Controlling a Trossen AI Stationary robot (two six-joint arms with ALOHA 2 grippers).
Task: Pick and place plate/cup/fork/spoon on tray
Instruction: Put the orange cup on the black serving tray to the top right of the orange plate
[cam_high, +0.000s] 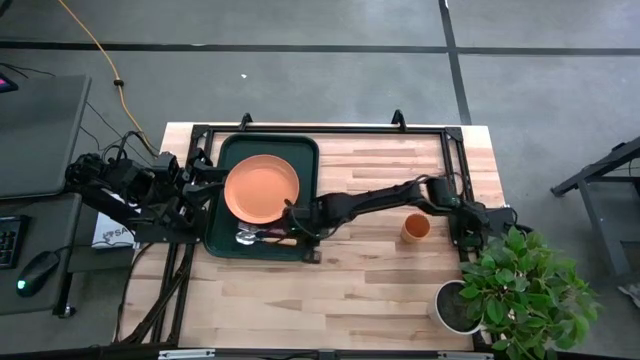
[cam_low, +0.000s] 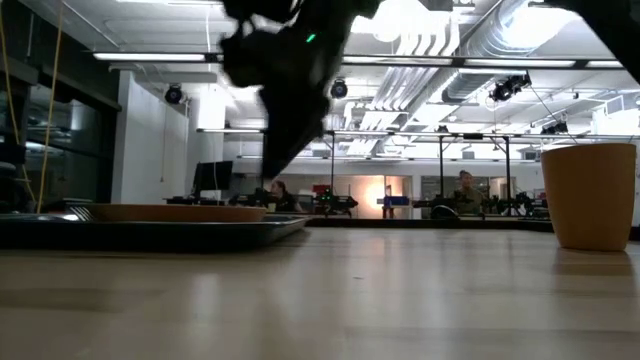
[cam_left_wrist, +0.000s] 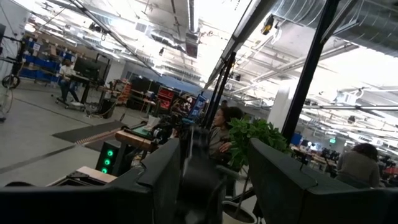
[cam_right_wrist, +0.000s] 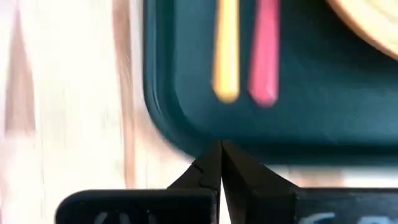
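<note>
The green tray (cam_high: 228, 240) lies on the desk (cam_high: 380, 280) and carries the orange plate (cam_high: 261, 188). The spoon (cam_right_wrist: 226, 50) and the fork (cam_right_wrist: 265, 50) lie side by side on the tray, next to the plate. The right claw (cam_right_wrist: 221, 149) hangs over the tray's edge near those two handles, fingers pressed together and holding nothing. The cup (cam_high: 415, 227) stands upright on the desk, well apart from the tray. The left claw (cam_left_wrist: 211, 180) waits beside the tray, fingers parted and empty.
</note>
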